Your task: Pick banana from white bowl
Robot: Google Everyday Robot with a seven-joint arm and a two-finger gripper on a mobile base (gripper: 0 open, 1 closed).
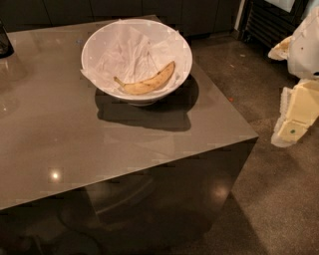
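A curved yellow banana (147, 82) with brown speckles lies in the near part of the white bowl (175, 46), on crumpled white paper. The bowl stands at the far middle of a glossy grey-brown table (75, 134). My cream-white gripper (294, 119) hangs at the right edge of the view, over the floor and well to the right of the table and the bowl. It holds nothing that I can see.
A dark object (4, 42) stands at the table's far left corner. The table's right edge drops to a speckled floor (259, 199). Dark cabinets (149, 10) run along the back.
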